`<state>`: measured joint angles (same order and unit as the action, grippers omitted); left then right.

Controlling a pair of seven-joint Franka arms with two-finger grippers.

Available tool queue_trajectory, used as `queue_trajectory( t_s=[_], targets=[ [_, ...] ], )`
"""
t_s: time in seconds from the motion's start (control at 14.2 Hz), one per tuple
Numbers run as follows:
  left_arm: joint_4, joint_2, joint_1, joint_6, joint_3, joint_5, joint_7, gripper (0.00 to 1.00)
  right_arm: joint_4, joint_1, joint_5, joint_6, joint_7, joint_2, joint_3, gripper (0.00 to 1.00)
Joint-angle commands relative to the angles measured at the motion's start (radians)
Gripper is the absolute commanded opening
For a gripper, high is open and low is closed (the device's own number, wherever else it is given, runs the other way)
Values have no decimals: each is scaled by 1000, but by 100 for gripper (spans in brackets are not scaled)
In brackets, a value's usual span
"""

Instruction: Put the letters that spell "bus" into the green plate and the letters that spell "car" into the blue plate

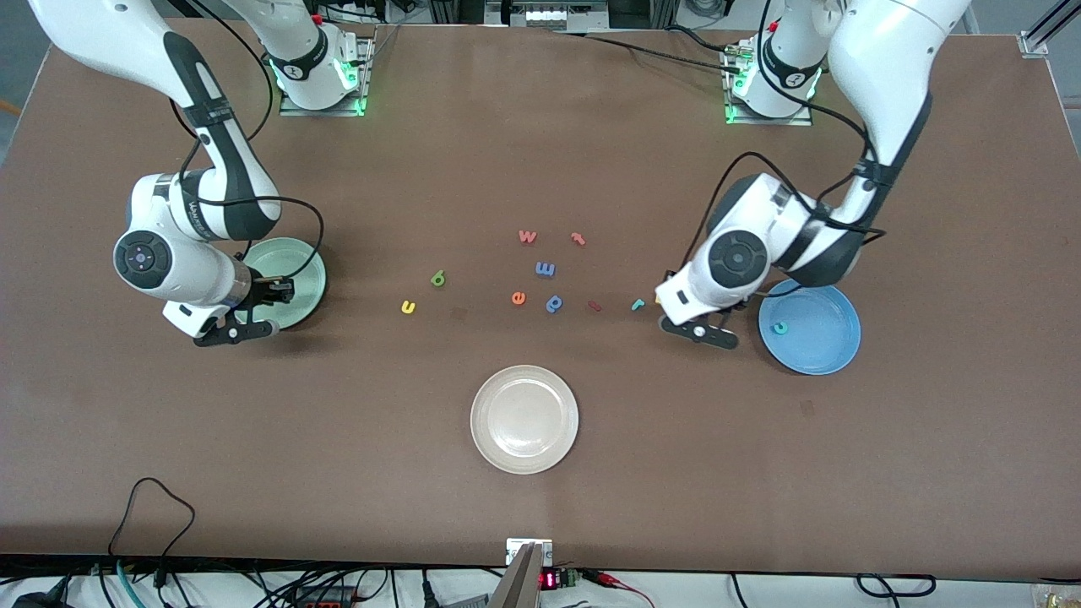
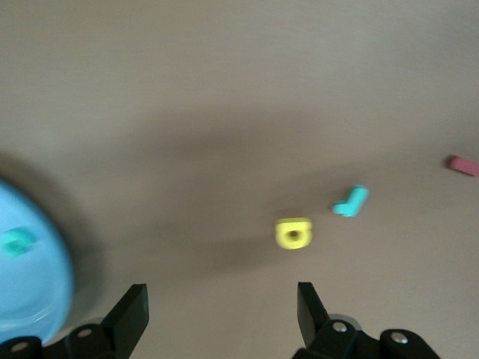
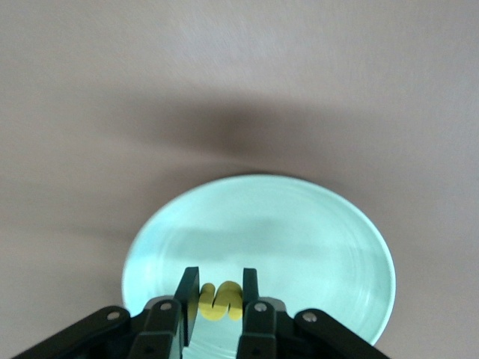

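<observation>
Three plates are sitting out: green plate (image 1: 297, 291) at frame left, blue plate (image 1: 817, 335) at right holding the "c" (image 1: 782, 328), white plate (image 1: 524, 419) low centre. Right gripper (image 3: 218, 299) is pinching the "s" (image 3: 219, 300) over green; left gripper (image 2: 222, 308) is gaping above the "a" (image 2: 293, 233), "r" (image 2: 350, 201) beside. The "b" (image 1: 437, 278) and "u" (image 1: 408, 307) are lying mid-table.

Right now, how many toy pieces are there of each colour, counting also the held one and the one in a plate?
Yellow: 3, "u", "a", "s" held by the right end effector
Teal: 2, "r", "c" in the blue plate
Blue: 2, "m", "p"
Green: 1, "b"
Orange or salmon: 3, "w", "t", "e"
Red: 1, small bar
Total: 12
</observation>
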<state>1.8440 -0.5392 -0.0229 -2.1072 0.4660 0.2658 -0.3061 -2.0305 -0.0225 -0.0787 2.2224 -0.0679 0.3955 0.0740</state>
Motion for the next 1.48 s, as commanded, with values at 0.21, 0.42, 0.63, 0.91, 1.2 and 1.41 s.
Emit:
queue_trajectory(
  t_s=[0.21,0.42,0.63,0.91,1.2,1.41],
  targets=[
    [179,7,17,-306,11,15,18,72,-27,-19,-12,17,-1,-1,15,77],
    [181,-10,3,-343,10,15,4,71,-19,-13,-9,16,5,-30,15,86],
    [193,-37,5,-396,5,18,4,69,-13,41,10,52,58,-40,24,84],
    [193,-59,5,-401,0,62,-1,68,7,166,11,98,317,-27,30,81],
    [192,-59,3,-399,0,84,-54,28,53,252,11,103,502,8,30,62],
    [187,-38,6,-354,-1,87,-53,12,58,280,13,106,555,25,30,56]
  ],
)
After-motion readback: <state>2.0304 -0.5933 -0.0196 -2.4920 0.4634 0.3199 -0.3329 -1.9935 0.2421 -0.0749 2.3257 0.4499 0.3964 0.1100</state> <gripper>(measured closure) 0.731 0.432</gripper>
